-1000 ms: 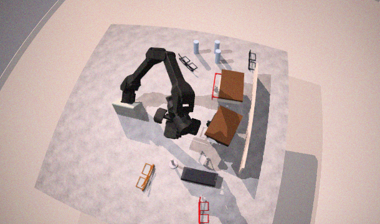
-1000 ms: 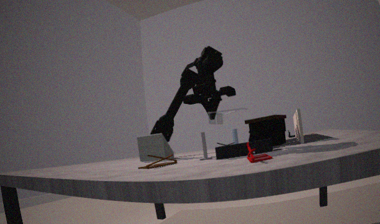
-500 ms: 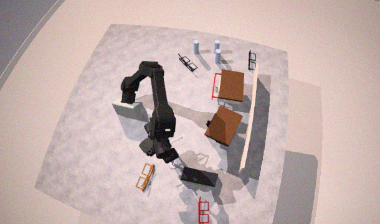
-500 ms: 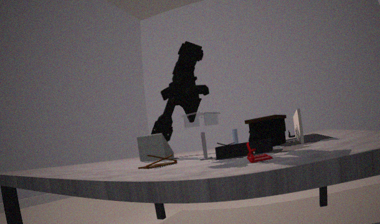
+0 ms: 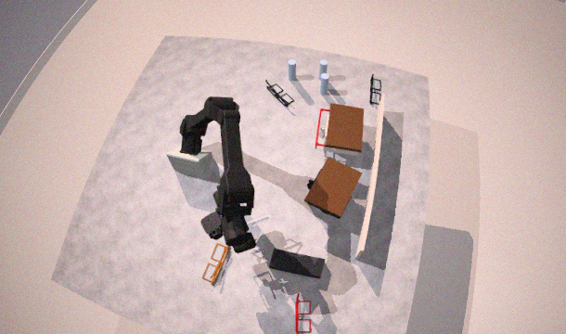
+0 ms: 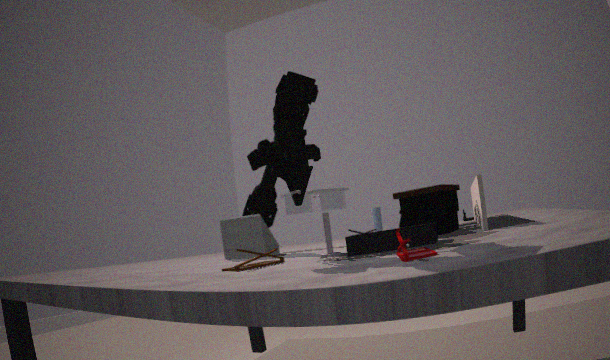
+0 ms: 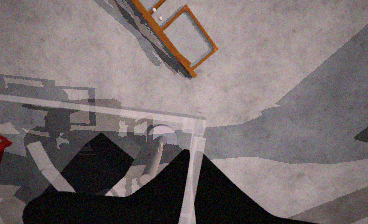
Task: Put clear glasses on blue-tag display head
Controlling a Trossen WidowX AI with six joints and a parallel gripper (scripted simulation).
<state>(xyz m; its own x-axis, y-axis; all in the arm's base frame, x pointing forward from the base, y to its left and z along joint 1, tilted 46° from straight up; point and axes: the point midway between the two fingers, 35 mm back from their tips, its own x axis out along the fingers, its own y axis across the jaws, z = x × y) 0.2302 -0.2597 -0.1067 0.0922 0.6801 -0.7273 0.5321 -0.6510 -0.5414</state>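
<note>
My gripper (image 6: 298,202) (image 7: 191,156) is shut on the clear glasses (image 6: 334,190) (image 7: 135,111), high above the near part of the table. In the wrist view a long clear bar runs left from a corner just above the fingertips, and another clear part runs down between the fingers. In the top view the arm hides the fingertips. Two brown-topped blocks (image 5: 345,127) (image 5: 334,187) stand to the right. Red-framed glasses (image 5: 319,127) show beside the farther one, and a small dark part (image 5: 310,184) beside the nearer one. I cannot make out the heads' faces or the blue tag.
Orange glasses (image 5: 216,264) (image 6: 255,262) (image 7: 202,35), red glasses (image 5: 303,316) (image 6: 415,253) and a dark block (image 5: 297,263) (image 6: 385,241) lie near the front. A slim post (image 6: 327,232) (image 7: 154,157) stands close below. A pale upright panel (image 5: 372,181) (image 6: 479,202) is right of the blocks.
</note>
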